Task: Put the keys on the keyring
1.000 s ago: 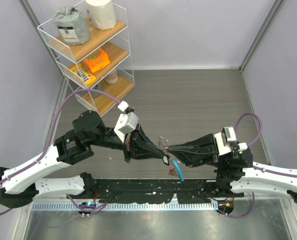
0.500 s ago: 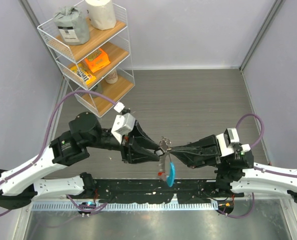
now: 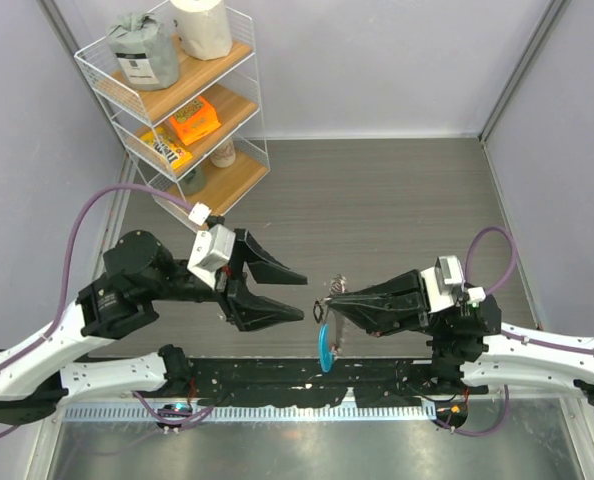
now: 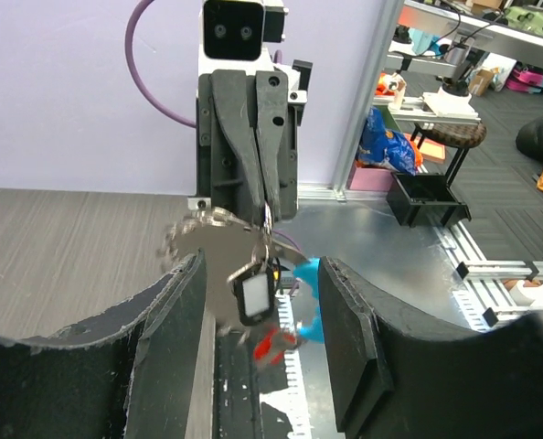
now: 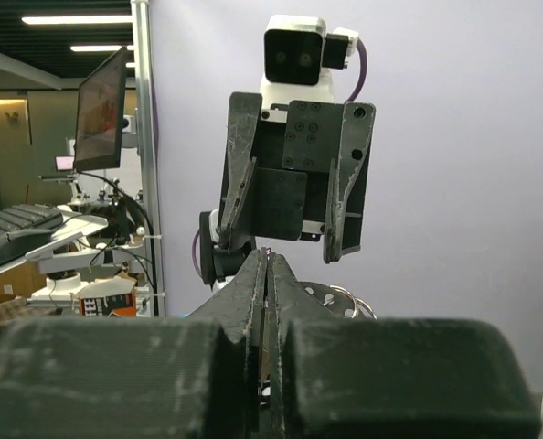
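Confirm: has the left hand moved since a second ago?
Yes. The left hand drew back leftward, toward the wire shelf side, away from the right hand, and opened.

The worktop (image 3: 397,200) has a grey surface with a wood grain. Pale lilac walls (image 3: 377,60) close it on three sides, and metal profiles run up the far corners. In the far left corner stands a white wire rack (image 3: 257,90) with three wooden shelves (image 3: 227,185). It carries a grey pack (image 3: 142,50), a white roll (image 3: 202,25) and an orange box (image 3: 194,120). In the room beyond, long ceiling lamps (image 5: 70,19) shine above a monitor (image 5: 98,105).
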Controlling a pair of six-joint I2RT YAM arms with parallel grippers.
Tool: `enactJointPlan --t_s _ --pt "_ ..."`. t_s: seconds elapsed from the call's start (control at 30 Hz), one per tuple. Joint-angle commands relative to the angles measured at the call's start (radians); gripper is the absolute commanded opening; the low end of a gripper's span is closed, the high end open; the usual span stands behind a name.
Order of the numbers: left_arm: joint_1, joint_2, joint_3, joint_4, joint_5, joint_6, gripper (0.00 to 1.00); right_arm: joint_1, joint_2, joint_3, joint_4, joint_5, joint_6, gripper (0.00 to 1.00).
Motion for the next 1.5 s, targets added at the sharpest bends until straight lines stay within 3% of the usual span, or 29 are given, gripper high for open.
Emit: enactJointPlan --t_s 0.0,0.17,0.47,0.67,0.83,0.93,1.23,1.47 --pt "0.002 0.027 0.025 0.082 0.006 -0.007 0.57 0.006 0.008 0.064 0.04 0.018 -0.012 0.06" --pt "0.002 0.05 0.026 0.103 0.03 -0.017 0.56 0.006 0.012 0.071 0.04 0.014 -0.01 0.06" --pt "0.004 0.071 0.028 0.12 0.052 -0.037 0.45 0.009 0.012 0.082 0.038 0.006 -0.01 0.06" --pt "0.002 0.09 0.045 0.111 0.066 -0.042 0.27 0.007 0.017 0.084 0.036 0.006 -0.008 0.06" --pt "0.002 0.097 0.051 0.111 0.07 -0.044 0.21 0.011 0.023 0.096 0.027 -0.002 -0.01 0.06" --pt "0.004 0.102 0.058 0.106 0.07 -0.045 0.0 0.011 0.023 0.094 0.02 -0.003 -0.015 0.06" --pt "0.002 0.099 0.06 0.083 0.04 -0.027 0.0 0.012 0.023 0.111 -0.034 -0.023 -0.022 0.06" --pt "0.002 0.096 0.065 0.053 0.046 -0.011 0.0 0.011 -0.028 0.149 -0.19 -0.031 -0.05 0.08"
